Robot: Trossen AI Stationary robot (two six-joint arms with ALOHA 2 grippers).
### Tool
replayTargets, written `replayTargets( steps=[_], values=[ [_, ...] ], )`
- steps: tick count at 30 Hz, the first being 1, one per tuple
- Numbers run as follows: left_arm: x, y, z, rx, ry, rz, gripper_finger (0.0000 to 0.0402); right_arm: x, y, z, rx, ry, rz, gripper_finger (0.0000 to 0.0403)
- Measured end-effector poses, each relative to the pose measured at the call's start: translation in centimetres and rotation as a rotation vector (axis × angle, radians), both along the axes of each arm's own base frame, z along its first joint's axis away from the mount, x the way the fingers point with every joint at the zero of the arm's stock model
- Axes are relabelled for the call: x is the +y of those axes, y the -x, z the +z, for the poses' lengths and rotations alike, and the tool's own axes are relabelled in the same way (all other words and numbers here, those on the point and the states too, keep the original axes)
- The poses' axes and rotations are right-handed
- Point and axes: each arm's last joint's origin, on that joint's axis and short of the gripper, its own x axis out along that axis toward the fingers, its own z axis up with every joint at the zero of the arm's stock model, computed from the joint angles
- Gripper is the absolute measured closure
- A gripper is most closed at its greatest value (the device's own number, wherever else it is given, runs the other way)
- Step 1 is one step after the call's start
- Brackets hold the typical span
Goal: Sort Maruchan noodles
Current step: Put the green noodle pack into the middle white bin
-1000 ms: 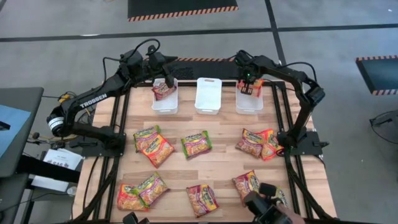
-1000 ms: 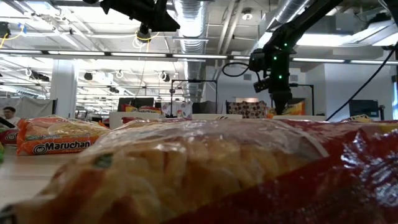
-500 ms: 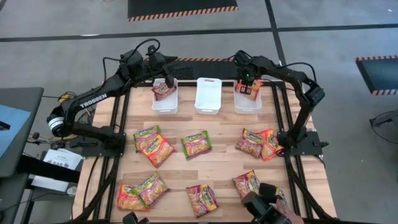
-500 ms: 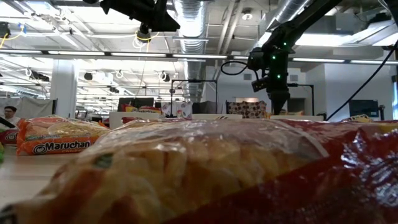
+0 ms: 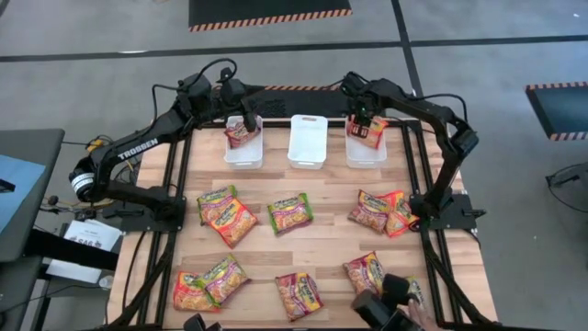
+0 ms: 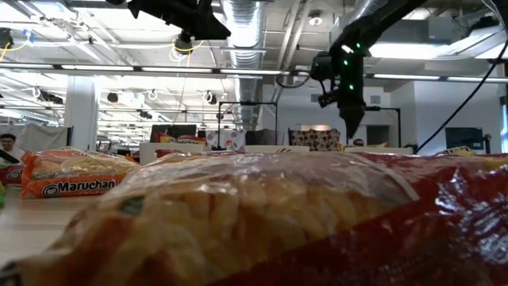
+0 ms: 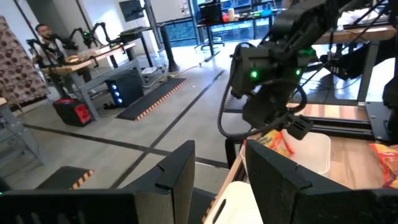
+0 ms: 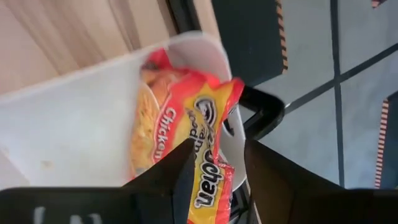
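The right gripper (image 5: 359,118) hangs above the far end of the right bin (image 5: 367,153), its fingers (image 8: 186,163) parted with a clear gap between them. Just ahead of those fingers an orange-edged noodle packet (image 8: 186,130) leans against the bin's far wall, tilted rather than flat, its long axis running up and over the rim so one end pokes out past the edge. Whether the fingertips touch the wrapper cannot be told; from above the packet (image 5: 374,131) is partly covered by the gripper.

The left gripper (image 5: 246,119) sits over the left bin (image 5: 243,152), fingers (image 7: 180,171) apart with open space between them. A red-edged packet (image 5: 240,134) lies slanted in that bin well below the fingers.

The middle bin (image 5: 308,142) stands between the two. More packets (image 5: 289,213) lie flat and scattered on the wooden table (image 5: 322,239) nearer the front, well away from both grippers. In the low view one packet (image 6: 262,218) fills the frame, hiding most of the table and all but the bins' rims.
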Motion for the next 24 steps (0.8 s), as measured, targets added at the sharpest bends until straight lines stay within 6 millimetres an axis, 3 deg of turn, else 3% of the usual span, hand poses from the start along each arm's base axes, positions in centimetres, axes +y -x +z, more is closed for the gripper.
replayTargets(
  steps=[9, 19, 24],
  values=[
    [-0.7, 0.9, 1.1, -0.041, -0.02, 0.001, 0.027, 3.1, -1.1, 4.7, -0.017, -0.082, -0.125, 0.0239],
    [-1.9, 2.3, 2.4, -0.146, 0.086, -0.031, 0.027, 7.8, -1.6, 4.8, 0.008, -0.394, -0.234, 0.0239],
    [-2.7, 3.0, 2.8, -0.195, 0.203, -0.113, 0.027, 11.6, -1.6, 6.5, -0.07, -0.456, -0.161, 0.0239]
  ],
)
